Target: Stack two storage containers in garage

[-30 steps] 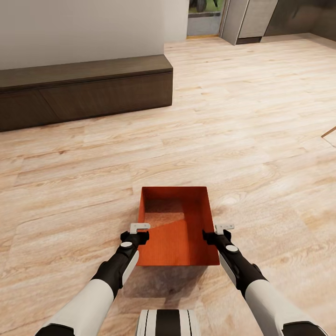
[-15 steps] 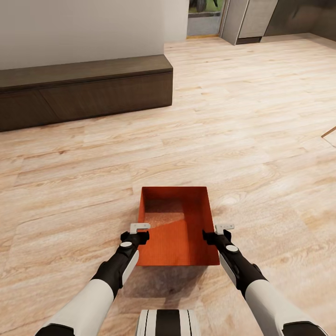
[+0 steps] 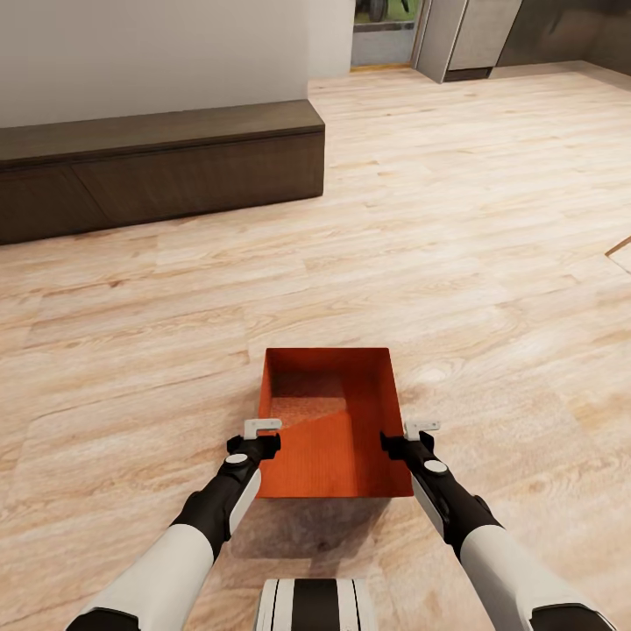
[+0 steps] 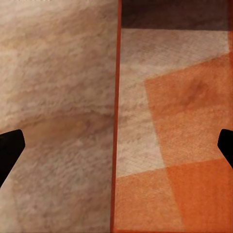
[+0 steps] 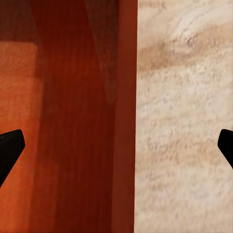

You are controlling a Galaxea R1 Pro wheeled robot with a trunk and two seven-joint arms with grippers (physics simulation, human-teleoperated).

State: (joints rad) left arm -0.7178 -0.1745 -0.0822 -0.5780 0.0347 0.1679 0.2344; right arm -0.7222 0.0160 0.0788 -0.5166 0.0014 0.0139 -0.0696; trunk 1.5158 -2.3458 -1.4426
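Observation:
One orange-red storage container (image 3: 329, 438) sits open-top between my two arms, over the light wood plank floor (image 3: 456, 263) of the living room, casting a shadow toward me. My left gripper (image 3: 261, 429) is at its left wall and my right gripper (image 3: 407, 431) at its right wall. In the left wrist view the left gripper (image 4: 116, 150) is open, its dark fingertips (image 4: 9, 150) far apart astride the container's thin wall (image 4: 115, 97). The right gripper (image 5: 116, 150) is open in the same way over the other wall (image 5: 124, 121).
A long low dark wood cabinet (image 3: 158, 166) runs along the white wall at the back left. Beyond it, at the far end, are a doorway (image 3: 381, 35) and grey cupboards (image 3: 473, 35). A wooden edge (image 3: 620, 247) pokes in at the right.
The whole view has shifted very slightly. The container and both grippers keep the same places relative to each other.

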